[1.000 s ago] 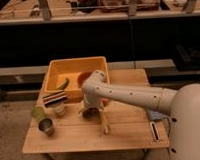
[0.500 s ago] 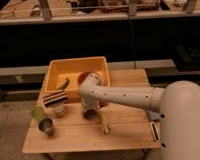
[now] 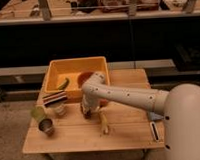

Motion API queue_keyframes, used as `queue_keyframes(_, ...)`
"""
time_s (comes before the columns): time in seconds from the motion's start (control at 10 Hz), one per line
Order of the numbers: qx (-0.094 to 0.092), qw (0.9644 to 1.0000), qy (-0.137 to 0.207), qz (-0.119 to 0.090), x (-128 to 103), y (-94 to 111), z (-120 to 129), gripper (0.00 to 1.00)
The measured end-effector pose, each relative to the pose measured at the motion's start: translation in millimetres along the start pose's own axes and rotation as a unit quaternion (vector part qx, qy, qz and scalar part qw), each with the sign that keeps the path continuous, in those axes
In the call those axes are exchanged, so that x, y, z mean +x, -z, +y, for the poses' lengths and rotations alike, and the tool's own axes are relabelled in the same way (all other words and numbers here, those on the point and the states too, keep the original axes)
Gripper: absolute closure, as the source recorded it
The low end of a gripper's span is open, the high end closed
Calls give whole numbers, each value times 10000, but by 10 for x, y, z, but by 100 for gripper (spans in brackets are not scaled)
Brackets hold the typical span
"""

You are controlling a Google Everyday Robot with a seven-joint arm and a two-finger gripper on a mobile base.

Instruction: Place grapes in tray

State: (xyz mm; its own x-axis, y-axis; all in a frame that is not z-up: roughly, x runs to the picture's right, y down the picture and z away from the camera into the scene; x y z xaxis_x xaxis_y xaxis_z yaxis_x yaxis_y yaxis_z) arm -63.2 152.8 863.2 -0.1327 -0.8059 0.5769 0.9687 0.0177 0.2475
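The yellow tray (image 3: pixel 53 76) stands at the back left of the wooden table. A red-orange bowl (image 3: pixel 85 76) and a green piece (image 3: pixel 62 84) lie in it. My white arm reaches in from the right and bends down just in front of the tray. My gripper (image 3: pixel 86 110) points down at the table top there. A small dark lump under it, which looks like the grapes (image 3: pixel 85 114), is mostly hidden by the gripper. I cannot tell if it is touching them.
A yellowish banana-like piece (image 3: pixel 104 123) lies on the table right of the gripper. A striped packet (image 3: pixel 55 98), a small cup (image 3: pixel 60 110), a green object (image 3: pixel 37 112) and a metal can (image 3: pixel 45 127) stand at the left. A white item (image 3: pixel 155 131) lies near the right edge.
My arm has barely moved sideways, and the gripper now sits lower, close to the table just in front of the tray.
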Motion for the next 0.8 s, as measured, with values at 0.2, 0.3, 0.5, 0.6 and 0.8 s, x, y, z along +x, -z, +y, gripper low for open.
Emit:
queue_keyframes(0.2, 398, 9990, -181, -21, -8, 110, 48, 100)
queue_keyframes(0.3, 586, 9978, -303, 12, 5, 212, 96, 100)
queue_keyframes(0.5, 953, 9935, -608, 118, 22, 499, 260, 100)
queue_keyframes(0.6, 1086, 9912, -730, 182, 31, 665, 329, 100)
queue_keyframes(0.8, 1323, 9867, -878, 354, 82, 1065, 461, 100)
